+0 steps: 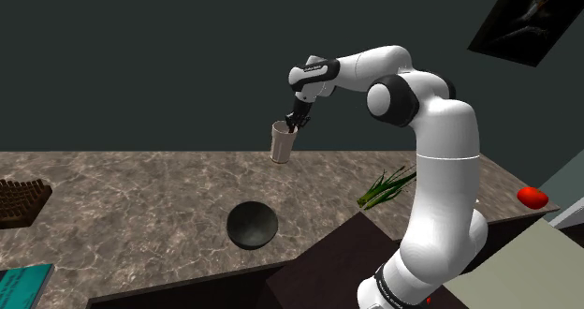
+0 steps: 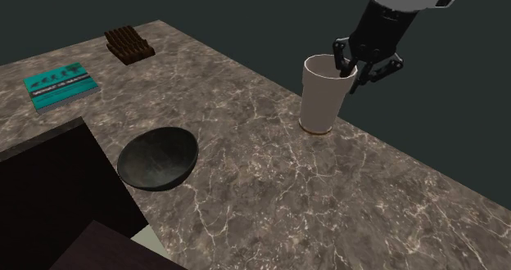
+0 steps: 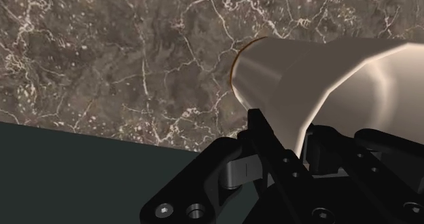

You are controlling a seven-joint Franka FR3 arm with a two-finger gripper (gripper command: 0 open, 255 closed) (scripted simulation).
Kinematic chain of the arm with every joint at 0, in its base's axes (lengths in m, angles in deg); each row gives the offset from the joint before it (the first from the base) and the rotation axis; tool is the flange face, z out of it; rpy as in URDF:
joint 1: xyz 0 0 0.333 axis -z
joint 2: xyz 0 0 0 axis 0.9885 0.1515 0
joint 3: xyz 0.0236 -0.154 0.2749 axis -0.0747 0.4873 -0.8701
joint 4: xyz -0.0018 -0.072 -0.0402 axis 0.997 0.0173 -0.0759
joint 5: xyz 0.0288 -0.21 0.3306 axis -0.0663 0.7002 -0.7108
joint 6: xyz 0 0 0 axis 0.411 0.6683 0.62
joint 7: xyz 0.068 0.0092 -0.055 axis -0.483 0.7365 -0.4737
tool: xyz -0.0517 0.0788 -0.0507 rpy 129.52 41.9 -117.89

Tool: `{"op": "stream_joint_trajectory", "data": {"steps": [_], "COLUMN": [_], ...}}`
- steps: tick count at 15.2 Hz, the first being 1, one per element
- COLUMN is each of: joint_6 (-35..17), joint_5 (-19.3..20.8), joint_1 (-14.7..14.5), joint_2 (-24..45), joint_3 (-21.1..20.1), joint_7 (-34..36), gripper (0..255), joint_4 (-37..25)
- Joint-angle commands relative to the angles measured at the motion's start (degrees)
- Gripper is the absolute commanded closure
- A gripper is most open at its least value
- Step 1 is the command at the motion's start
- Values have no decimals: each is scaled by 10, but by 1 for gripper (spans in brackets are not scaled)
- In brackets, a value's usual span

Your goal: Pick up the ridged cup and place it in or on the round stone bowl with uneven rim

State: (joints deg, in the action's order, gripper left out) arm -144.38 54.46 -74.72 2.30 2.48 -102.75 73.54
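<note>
A pale beige cup (image 1: 280, 144) (image 2: 321, 96) (image 3: 319, 80) with a brown base ring stands upright near the marble counter's far edge. My black gripper (image 1: 294, 125) (image 2: 352, 68) (image 3: 299, 138) is shut on its rim, one finger inside the cup and the other outside the wall. The base sits at or just above the marble; I cannot tell whether it touches. The dark round bowl (image 1: 251, 226) (image 2: 159, 157) lies empty on the counter, nearer the stand and well apart from the cup.
A teal book (image 1: 23, 284) (image 2: 60, 83) and a brown ridged rack (image 1: 19, 199) (image 2: 129, 42) lie at the shoulder view's left. Green leaves (image 1: 386, 187) and a red object (image 1: 532, 198) lie behind the arm. The dark stand (image 1: 309, 270) (image 2: 49, 195) borders the bowl.
</note>
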Motion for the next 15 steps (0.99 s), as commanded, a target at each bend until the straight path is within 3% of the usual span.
{"op": "stream_joint_trajectory", "data": {"steps": [1, 15], "joint_6": [12, 102], "joint_5": [2, 14], "joint_1": [0, 0], "joint_2": [-6, -39], "joint_3": [1, 7], "joint_7": [2, 17], "gripper": [255, 255], "joint_4": [-6, -65]}}
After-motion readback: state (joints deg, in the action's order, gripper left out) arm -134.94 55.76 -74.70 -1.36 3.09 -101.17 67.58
